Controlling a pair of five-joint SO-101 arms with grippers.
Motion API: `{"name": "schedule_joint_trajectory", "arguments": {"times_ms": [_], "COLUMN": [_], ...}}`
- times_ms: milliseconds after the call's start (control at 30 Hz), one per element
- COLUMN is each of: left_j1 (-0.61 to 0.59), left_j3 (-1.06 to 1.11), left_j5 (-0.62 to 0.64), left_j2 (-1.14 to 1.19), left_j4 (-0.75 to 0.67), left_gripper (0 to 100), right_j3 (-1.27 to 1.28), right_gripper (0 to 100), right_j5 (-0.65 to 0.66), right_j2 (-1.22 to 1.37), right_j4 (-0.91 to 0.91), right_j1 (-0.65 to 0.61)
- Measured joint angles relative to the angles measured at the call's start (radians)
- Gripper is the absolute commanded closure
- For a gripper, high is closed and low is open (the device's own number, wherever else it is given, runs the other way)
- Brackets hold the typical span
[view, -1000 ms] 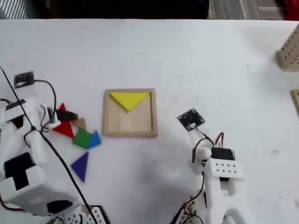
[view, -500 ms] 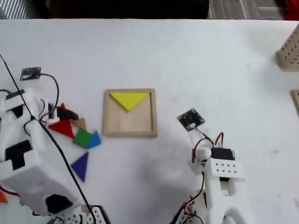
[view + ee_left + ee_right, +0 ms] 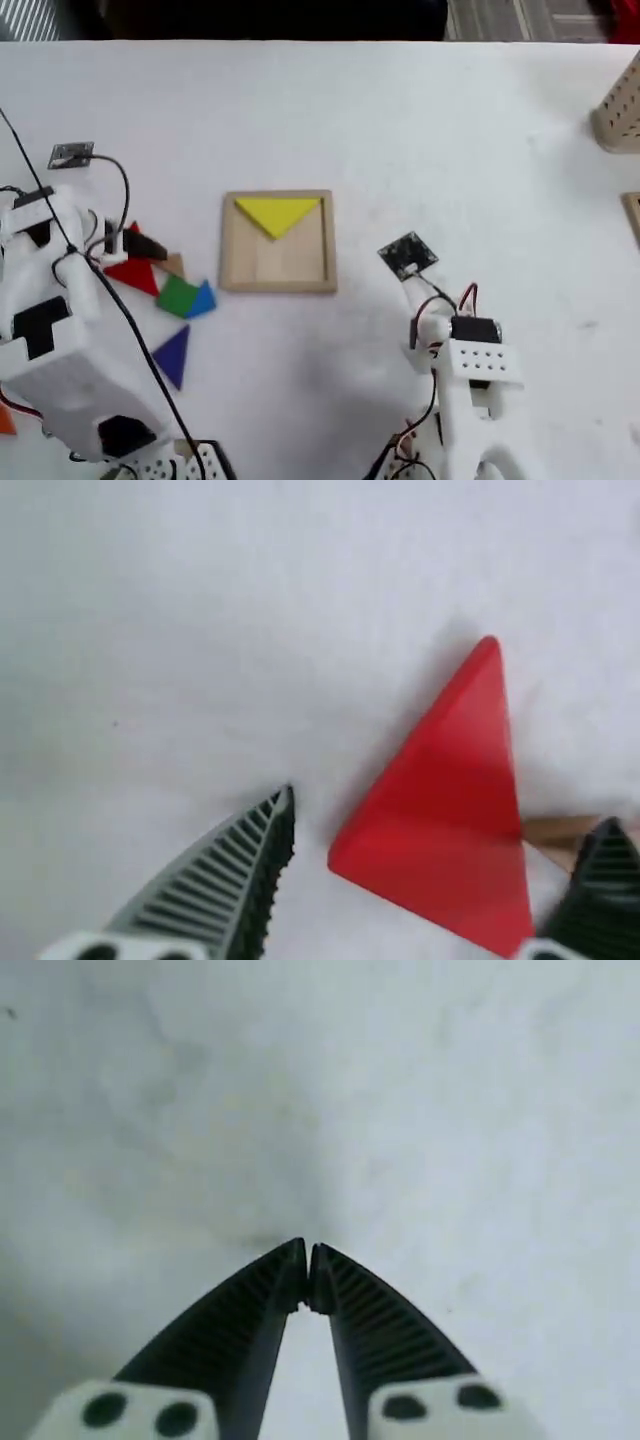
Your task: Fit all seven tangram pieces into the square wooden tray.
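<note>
Right gripper (image 3: 308, 1260): tips together over bare table (image 3: 450, 1110). Left gripper (image 3: 445, 815): jaws apart, straddling red triangle (image 3: 450, 770), open table beyond its tip. Tray (image 3: 278, 287) between arms. Yellow triangle (image 3: 276, 213) against far rim, near half free.

One triangle (image 3: 276, 214) lies in the tray (image 3: 277, 279) against its far edge; the other pieces (image 3: 176, 294) cluster left of it.

No text, numbers, brand marks or signs legible in any view. Small dark square plate (image 3: 408, 256) above the tabletop (image 3: 450, 130), on the right arm: surface speckled, too small to tell whether it carries print.
</note>
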Motion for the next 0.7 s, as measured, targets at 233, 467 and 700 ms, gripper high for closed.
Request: {"name": "schedule_joint_trajectory", "arguments": {"times_ms": [233,467,700], "left_j1": [0.025,0.023,0.006], "left_j3": [-0.017,-0.018,-0.018], "left_j5": [-0.046,-0.051,-0.054], "left_j2": [0.002,0.006,0.006], "left_j4": [0.002,0.037,0.061], "left_gripper": [68,68,56], "right_j3": [0.000,0.000,0.000], "right_gripper": [98.1,98.1,98.1], "right_j5": [0.000,0.000,0.000], "right_j2": [0.000,0.000,0.000], "right_j4": [-0.002,-0.005,-0.005], "right_j1": [0.002,0.000,0.000]}}
